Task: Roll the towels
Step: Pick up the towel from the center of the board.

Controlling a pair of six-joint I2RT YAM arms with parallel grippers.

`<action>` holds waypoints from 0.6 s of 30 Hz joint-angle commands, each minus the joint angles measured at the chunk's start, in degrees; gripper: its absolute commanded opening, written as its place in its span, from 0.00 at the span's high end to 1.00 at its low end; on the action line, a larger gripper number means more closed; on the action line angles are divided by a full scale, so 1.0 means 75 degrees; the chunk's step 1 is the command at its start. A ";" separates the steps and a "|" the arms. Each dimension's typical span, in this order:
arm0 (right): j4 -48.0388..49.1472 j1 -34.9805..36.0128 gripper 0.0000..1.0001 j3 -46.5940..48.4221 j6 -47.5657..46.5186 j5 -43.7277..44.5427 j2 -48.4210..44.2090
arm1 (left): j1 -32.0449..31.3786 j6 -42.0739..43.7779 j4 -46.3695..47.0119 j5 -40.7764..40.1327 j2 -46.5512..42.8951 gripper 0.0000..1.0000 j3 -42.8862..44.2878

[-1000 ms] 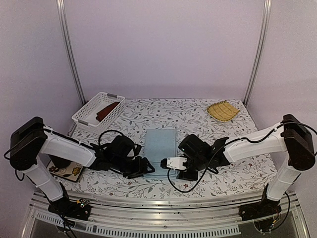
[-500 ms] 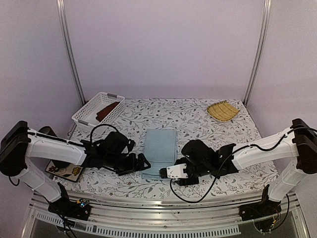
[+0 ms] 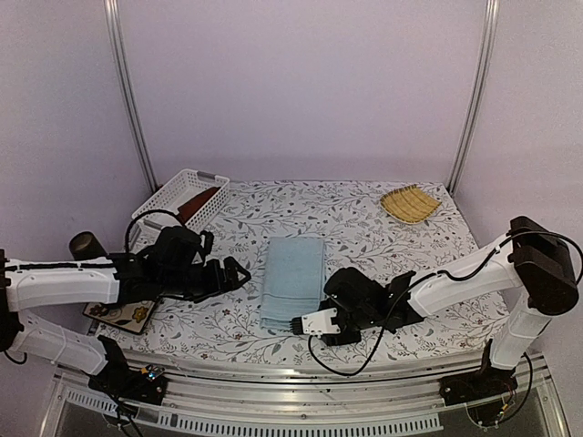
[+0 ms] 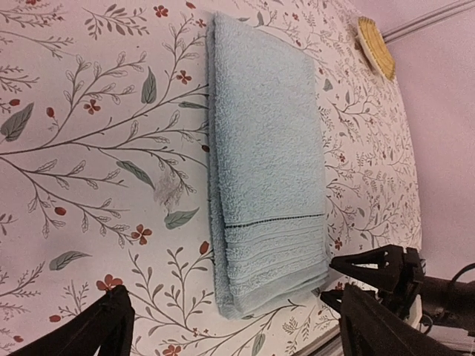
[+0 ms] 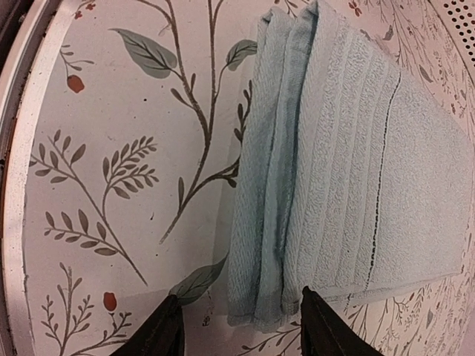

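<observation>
Top external: nothing rolled yet. Pale blue terry towel [image 3: 293, 273] lies flat by the table's [image 3: 364, 218] near edge, rust-red terry towel [image 3: 197, 202] in white plastic basket [image 3: 164, 217]; left gripper [image 3: 240, 271] and right gripper [image 3: 295, 322] spread, empty.

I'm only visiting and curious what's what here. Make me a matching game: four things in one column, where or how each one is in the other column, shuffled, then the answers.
Things:
1. blue towel
2. red towel
3. yellow mat
4. left gripper

Place or state:
A. at the far right, by itself
B. open, holding nothing
C. folded flat, in the middle
D. inside the white basket

Pairs: 1-C, 2-D, 3-A, 4-B
</observation>
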 commanded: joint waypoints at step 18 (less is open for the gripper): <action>-0.0239 0.0055 0.75 0.0594 0.0540 -0.0052 0.0941 | 0.0506 0.0506 -0.0075 -0.0273 -0.0499 0.03 -0.0205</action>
